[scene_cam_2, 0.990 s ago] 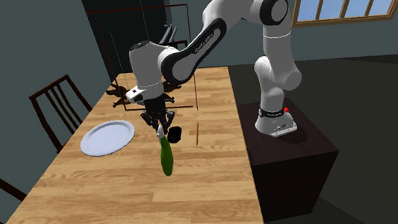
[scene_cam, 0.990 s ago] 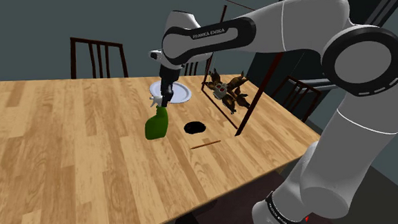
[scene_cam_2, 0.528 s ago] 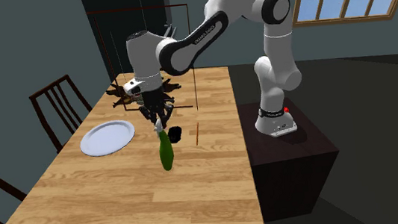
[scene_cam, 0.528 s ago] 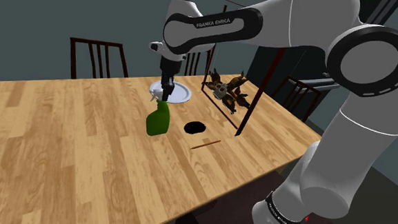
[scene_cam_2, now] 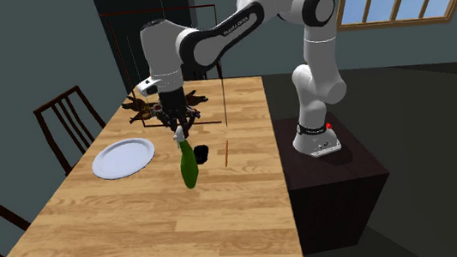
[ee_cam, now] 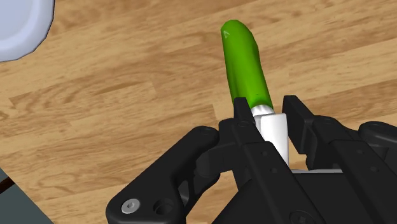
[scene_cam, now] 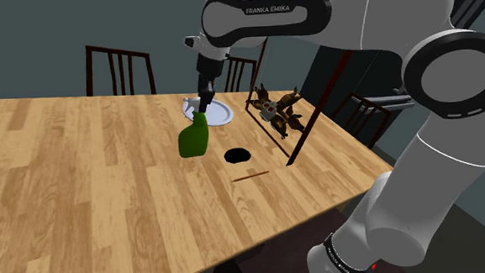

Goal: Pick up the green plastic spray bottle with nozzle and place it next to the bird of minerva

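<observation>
The green spray bottle (scene_cam: 194, 139) (scene_cam_2: 188, 166) (ee_cam: 245, 63) hangs clear above the wooden table (scene_cam: 83, 189), its white nozzle end clasped by my black gripper (scene_cam: 202, 105) (scene_cam_2: 178, 131) (ee_cam: 267, 114), which is shut on it. The bottle's green body points down from the fingers. The bird figure (scene_cam: 275, 107) (scene_cam_2: 143, 106), dark brown with spread wings, stands on the table beyond the bottle, next to a thin dark red frame (scene_cam: 294, 112).
A pale round plate (scene_cam: 217, 112) (scene_cam_2: 123, 157) (ee_cam: 22, 25) lies near the bird. A small black cup (scene_cam: 237, 154) (scene_cam_2: 201, 153) and a thin brown stick (scene_cam: 251, 176) (scene_cam_2: 226, 152) lie under the arm. Dark chairs (scene_cam: 118, 70) (scene_cam_2: 62, 122) line the table's edges.
My gripper has risen with the bottle in it, lifting the bottle higher above the table. Nothing else has moved.
</observation>
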`<control>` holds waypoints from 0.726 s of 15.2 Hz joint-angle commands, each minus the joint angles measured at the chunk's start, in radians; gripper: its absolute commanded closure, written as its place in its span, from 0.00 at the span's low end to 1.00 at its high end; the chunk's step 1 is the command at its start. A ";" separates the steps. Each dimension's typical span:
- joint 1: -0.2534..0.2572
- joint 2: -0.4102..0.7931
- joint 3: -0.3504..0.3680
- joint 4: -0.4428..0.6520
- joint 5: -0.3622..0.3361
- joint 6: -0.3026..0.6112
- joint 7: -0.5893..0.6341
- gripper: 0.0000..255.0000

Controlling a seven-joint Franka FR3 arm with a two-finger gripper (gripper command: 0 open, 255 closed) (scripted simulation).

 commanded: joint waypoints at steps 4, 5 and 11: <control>0.000 -0.010 0.000 0.055 -0.002 -0.065 0.006 1.00; 0.000 -0.011 0.000 0.067 -0.002 -0.078 0.007 1.00; -0.001 -0.012 -0.001 0.146 -0.004 -0.158 0.013 1.00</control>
